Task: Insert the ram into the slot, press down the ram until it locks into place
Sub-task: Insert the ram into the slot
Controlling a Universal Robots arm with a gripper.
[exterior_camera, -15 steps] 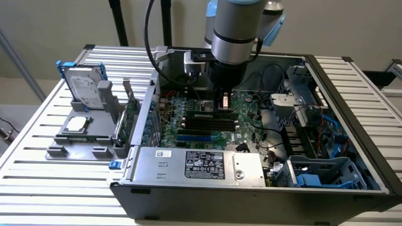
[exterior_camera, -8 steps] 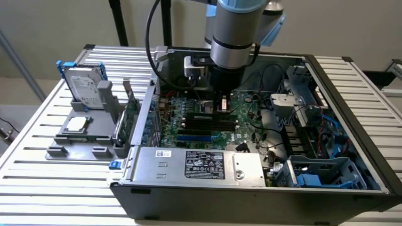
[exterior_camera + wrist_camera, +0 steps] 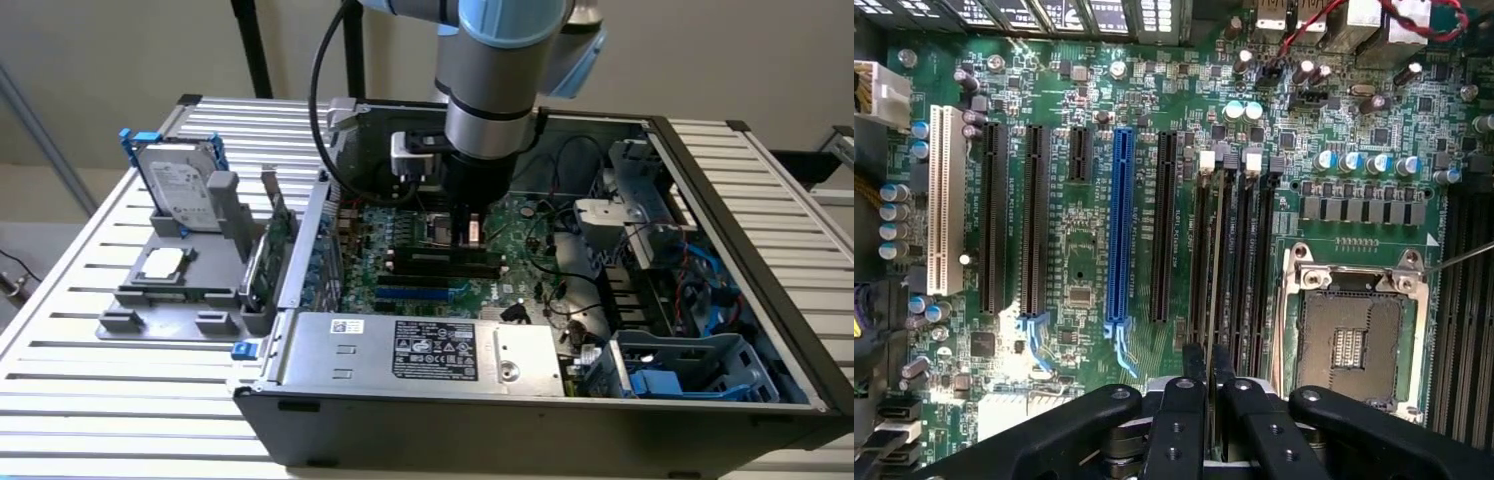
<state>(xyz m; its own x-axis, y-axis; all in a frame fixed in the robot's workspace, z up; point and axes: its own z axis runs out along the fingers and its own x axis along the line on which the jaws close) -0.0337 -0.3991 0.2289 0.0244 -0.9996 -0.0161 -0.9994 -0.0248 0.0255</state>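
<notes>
My gripper reaches down into the open computer case, low over the black memory slots of the green motherboard. In the wrist view its two black fingertips stand close together, gripper shut on the ram. The ram shows edge-on as a thin strip running along one slot, between the parallel black sockets. White latches sit at the far ends of the sockets. How deep the ram sits in the slot I cannot tell.
A blue slot, longer black card slots and a white slot lie beside the sockets. The silver processor socket is on the other side. A power supply, cables, a drive cage and the case walls crowd in. A hard drive stands outside.
</notes>
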